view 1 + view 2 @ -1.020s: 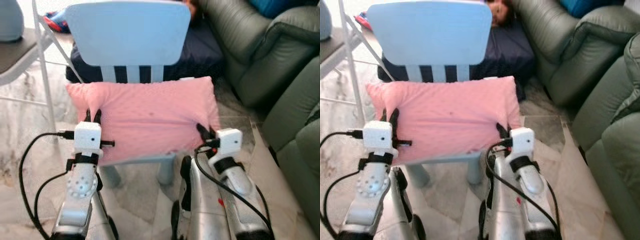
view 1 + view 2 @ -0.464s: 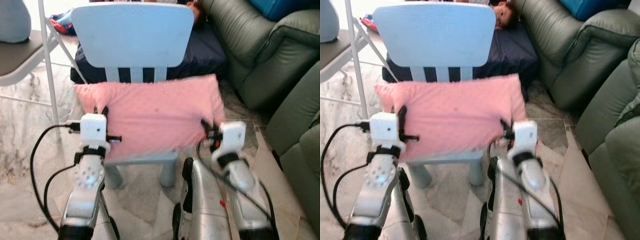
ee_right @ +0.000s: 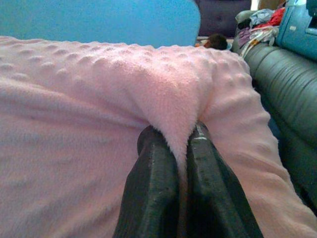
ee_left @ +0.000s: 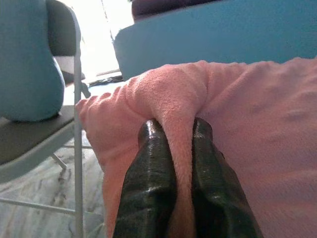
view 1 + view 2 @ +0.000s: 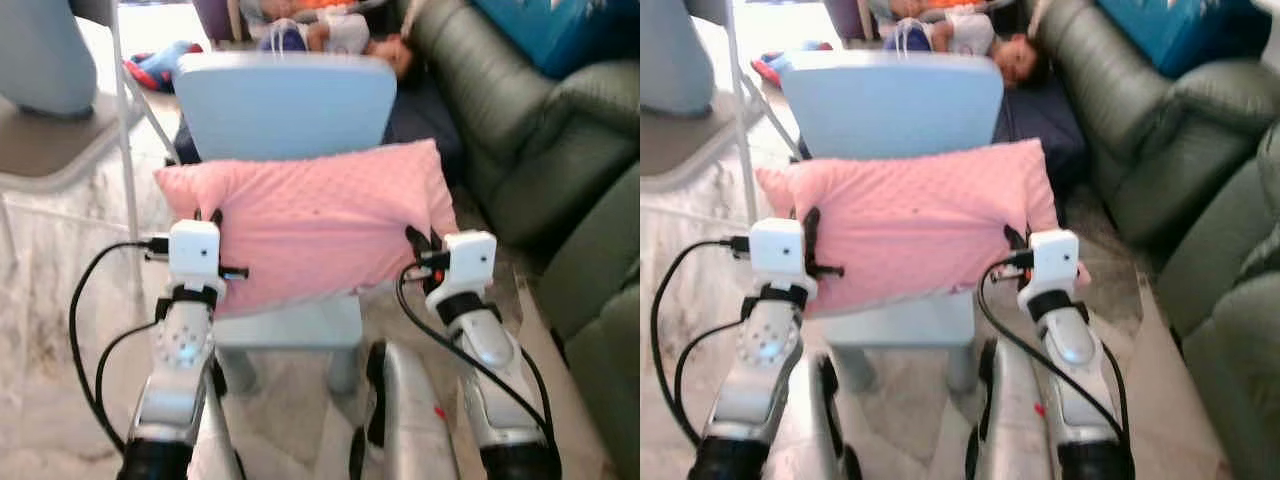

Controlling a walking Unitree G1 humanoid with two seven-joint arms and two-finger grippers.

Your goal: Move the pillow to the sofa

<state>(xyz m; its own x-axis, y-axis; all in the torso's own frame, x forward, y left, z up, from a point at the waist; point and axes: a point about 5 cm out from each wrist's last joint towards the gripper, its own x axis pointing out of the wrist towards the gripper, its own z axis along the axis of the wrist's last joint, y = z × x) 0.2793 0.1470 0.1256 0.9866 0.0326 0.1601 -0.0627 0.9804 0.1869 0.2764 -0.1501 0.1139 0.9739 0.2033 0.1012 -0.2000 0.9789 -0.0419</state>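
A pink dotted pillow (image 5: 315, 225) hangs lifted above the seat of a light blue child's chair (image 5: 285, 105). My left gripper (image 5: 208, 218) is shut on the pillow's left edge, with a fold of fabric pinched between its black fingers (image 4: 151, 168). My right gripper (image 5: 420, 242) is shut on the pillow's right edge in the same way, the fingers (image 3: 153, 183) squeezing a fold. A dark green leather sofa (image 5: 520, 140) stands to the right.
A grey folding chair (image 5: 70, 140) with a light blue cushion stands at the left. Behind the blue chair a person (image 5: 980, 35) lies on a dark mattress on the floor. A blue hard case rests on the sofa. Marble floor lies below.
Both grippers have raised the pillow off the chair seat, so the seat now shows beneath it. The camera has tilted up, revealing more of the room behind.
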